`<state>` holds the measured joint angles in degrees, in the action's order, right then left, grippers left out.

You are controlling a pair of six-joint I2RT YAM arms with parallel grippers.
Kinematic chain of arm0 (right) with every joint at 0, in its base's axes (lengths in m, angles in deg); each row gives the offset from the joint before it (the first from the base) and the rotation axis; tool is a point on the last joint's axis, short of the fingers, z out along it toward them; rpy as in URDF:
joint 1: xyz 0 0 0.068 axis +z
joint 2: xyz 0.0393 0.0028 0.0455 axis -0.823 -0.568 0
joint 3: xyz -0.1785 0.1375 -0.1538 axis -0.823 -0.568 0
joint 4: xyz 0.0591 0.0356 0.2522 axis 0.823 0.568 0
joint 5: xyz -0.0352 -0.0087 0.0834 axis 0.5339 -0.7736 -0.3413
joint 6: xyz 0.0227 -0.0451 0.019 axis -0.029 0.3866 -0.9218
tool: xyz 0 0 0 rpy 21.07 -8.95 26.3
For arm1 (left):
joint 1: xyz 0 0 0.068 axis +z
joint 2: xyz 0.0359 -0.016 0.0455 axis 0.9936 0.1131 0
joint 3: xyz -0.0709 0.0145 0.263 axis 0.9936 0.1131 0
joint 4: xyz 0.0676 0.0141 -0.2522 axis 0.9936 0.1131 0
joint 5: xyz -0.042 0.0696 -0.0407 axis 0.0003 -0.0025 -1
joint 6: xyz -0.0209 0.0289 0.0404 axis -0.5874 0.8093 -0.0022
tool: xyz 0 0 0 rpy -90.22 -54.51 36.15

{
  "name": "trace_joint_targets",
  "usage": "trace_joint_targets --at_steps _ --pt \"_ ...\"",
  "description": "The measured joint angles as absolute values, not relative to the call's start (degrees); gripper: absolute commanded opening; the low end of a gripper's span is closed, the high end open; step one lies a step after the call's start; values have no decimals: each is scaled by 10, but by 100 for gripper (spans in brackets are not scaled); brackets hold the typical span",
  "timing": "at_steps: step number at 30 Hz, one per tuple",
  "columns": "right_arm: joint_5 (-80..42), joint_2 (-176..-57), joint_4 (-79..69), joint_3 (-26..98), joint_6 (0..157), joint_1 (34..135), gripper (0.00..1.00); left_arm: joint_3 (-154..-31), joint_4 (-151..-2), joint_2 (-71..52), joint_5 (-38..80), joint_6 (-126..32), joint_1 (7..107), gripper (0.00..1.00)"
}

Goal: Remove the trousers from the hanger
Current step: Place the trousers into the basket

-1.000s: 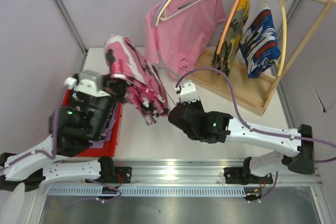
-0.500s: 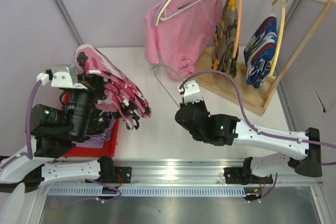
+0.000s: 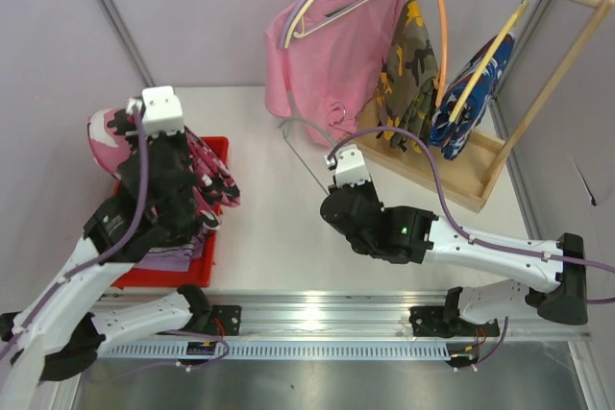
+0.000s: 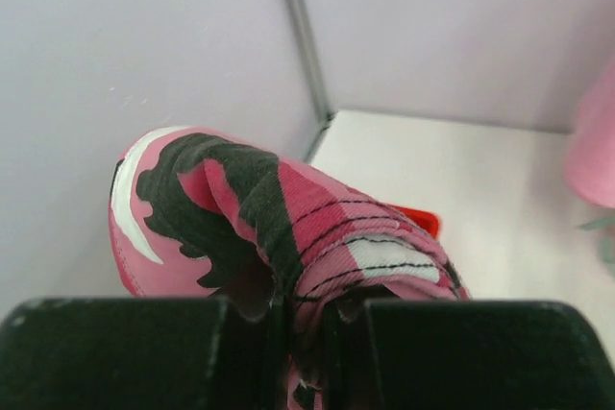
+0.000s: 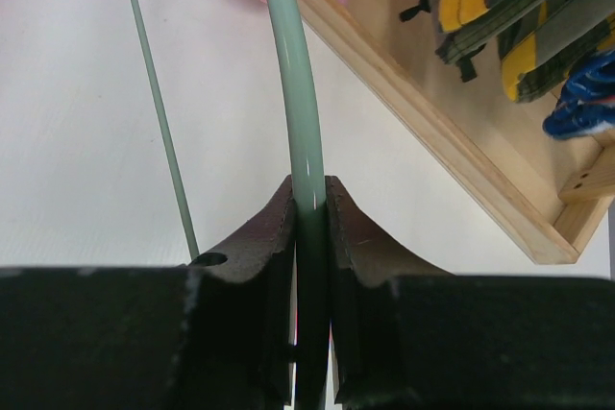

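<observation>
The pink-and-black camouflage trousers (image 4: 240,208) are already off the pale green hanger (image 5: 288,93), which the right gripper (image 5: 309,208) clamps, bare, above the table. The left gripper (image 4: 300,319) pinches that bunched, creased pair above the red bin (image 3: 144,271). The yellow-olive pair (image 3: 402,74) and blue-print pair (image 3: 471,93) hang on the wooden rack (image 3: 452,180), not yet removed

The pink-and-black camouflage trousers (image 3: 207,180) hang bunched, off any hanger, pinched in the left gripper (image 4: 298,312). The yellow-olive camouflage trousers (image 3: 404,74) hang on an orange hanger (image 3: 443,26). Beside them, the blue, white and red print trousers (image 3: 471,93) hang tilted on a yellow hanger (image 3: 488,50). The right gripper (image 5: 309,208) clamps a bare grey-green hanger (image 5: 288,93).
</observation>
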<state>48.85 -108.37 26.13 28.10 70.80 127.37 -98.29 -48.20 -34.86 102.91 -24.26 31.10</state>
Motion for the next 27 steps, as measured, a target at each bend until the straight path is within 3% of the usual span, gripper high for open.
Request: trace_joint_targets --at_steps 7,21,25,27 --pt "488 -1076 264 268 693 1265 0 -1009 -371 -270 952 -272 453 0" --pt "403 -1031 233 214 711 1158 0 -1006 -308 -341 1057 -233 489 0" --pt "371 -1012 215 202 722 1131 0 -956 -404 -394 1104 -126 490 0" --pt "360 -1005 210 199 725 1121 0 -894 -536 -431 1124 -28 492 0"
